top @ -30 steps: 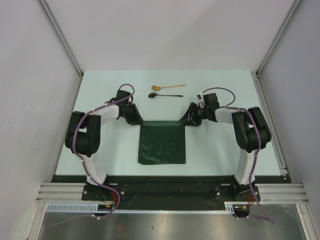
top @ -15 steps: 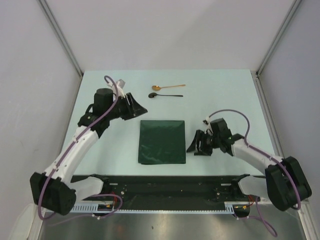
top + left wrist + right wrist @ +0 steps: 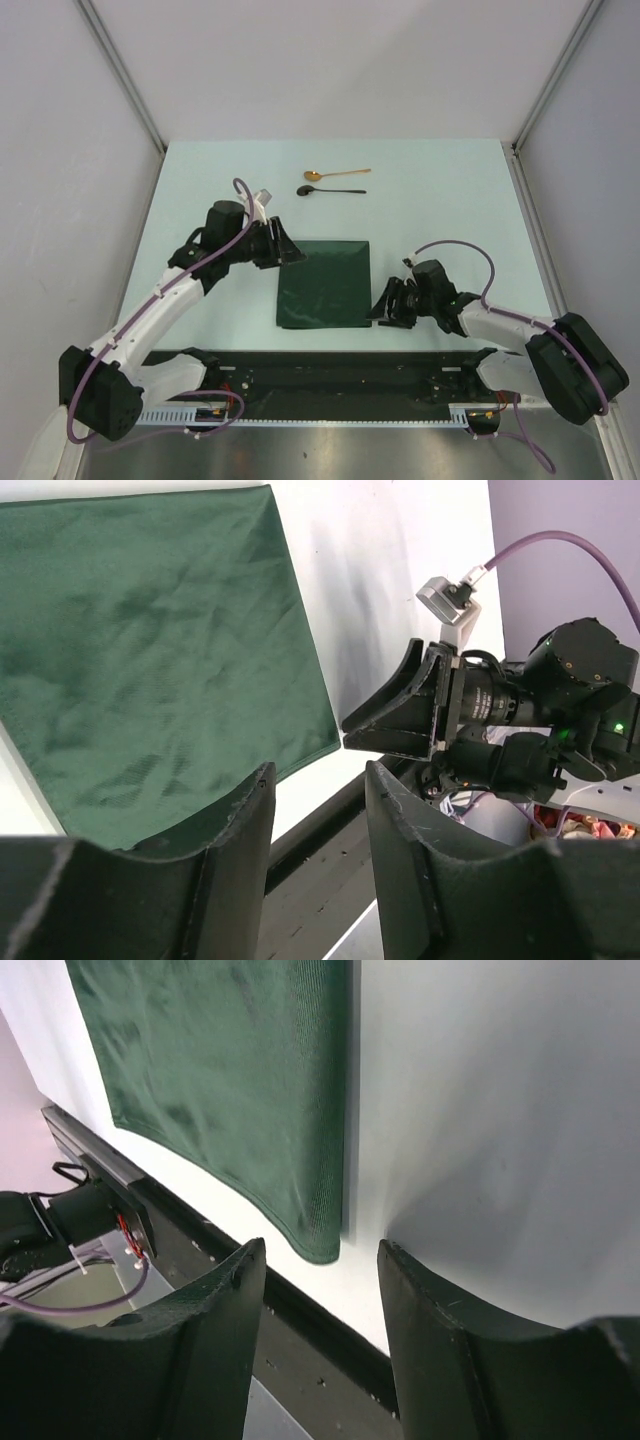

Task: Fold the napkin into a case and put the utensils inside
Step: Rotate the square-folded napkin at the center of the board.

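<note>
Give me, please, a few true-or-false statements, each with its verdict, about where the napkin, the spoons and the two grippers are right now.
1. Both spoons rest on the napkin. False: the gold spoon and the black spoon lie on the bare table beyond it, apart from it.
2. The left gripper is open near the napkin's far left corner. True.
3. The right gripper is shut on the napkin's near right corner. False: it is open by that corner and holds nothing.
4. The gold spoon lies farther from the arm bases than the black spoon. True.
</note>
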